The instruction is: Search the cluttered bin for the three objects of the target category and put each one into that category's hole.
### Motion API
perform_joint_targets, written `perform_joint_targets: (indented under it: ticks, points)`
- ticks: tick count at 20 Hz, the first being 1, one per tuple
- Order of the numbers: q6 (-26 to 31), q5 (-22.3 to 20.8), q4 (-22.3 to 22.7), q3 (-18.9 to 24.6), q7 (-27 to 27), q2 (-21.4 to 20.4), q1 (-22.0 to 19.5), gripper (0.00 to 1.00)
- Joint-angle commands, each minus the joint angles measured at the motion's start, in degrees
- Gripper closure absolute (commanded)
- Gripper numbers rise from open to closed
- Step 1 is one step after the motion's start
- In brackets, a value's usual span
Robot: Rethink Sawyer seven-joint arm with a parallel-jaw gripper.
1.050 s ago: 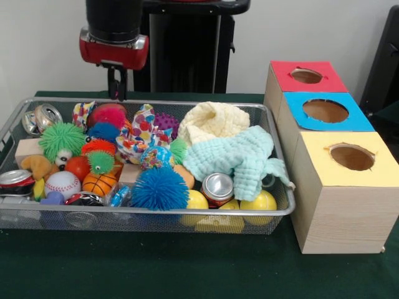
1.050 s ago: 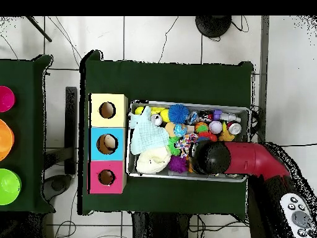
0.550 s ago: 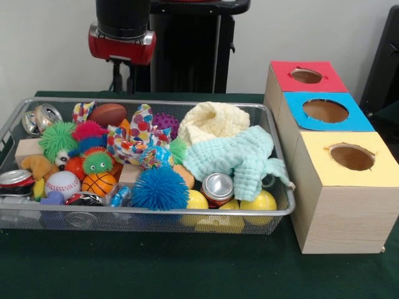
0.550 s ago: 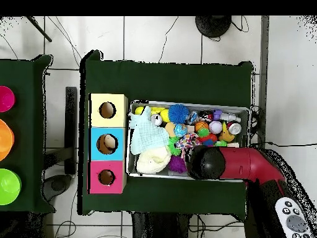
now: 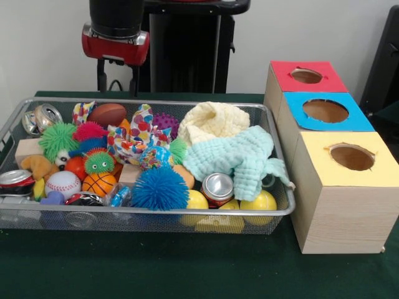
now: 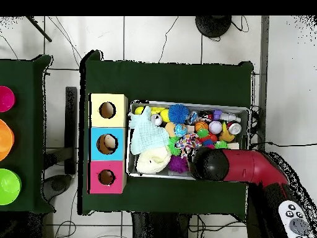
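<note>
Wire bin (image 5: 19, 215) is brimming; the spread, empty tool (image 5: 116, 76) would risk snagging neighbouring toys while descending.

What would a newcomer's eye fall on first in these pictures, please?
Probably the wire bin heaped with bright toys, with a spiky blue ball near its front and a mint cloth draped at its right. Next, the three boxes beside it, topped red, blue and yellow. The open gripper hangs above the bin's back left.
</note>
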Motion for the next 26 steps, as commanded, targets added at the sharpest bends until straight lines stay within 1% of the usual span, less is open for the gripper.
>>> perform_joint_targets:
  ticks: [1,6,10,13,19,26]
  points:
    - [-0.67,1.29,-1.97,0.58,2.48,4.88,-1.76,0.00]
    - [1.78,0.35,-8.29,2.34,-2.31,8.64,-3.40,0.00]
    - [3.20,-0.62,-14.53,4.12,-6.54,13.73,-4.96,0.00]
    - [4.47,-0.93,-17.90,4.99,-8.66,16.44,-5.71,0.00]
    - [5.69,-1.30,-20.45,5.55,-10.27,17.61,-6.35,0.00]
    - [5.40,-1.49,-20.76,5.83,-10.45,18.31,-6.79,0.00]
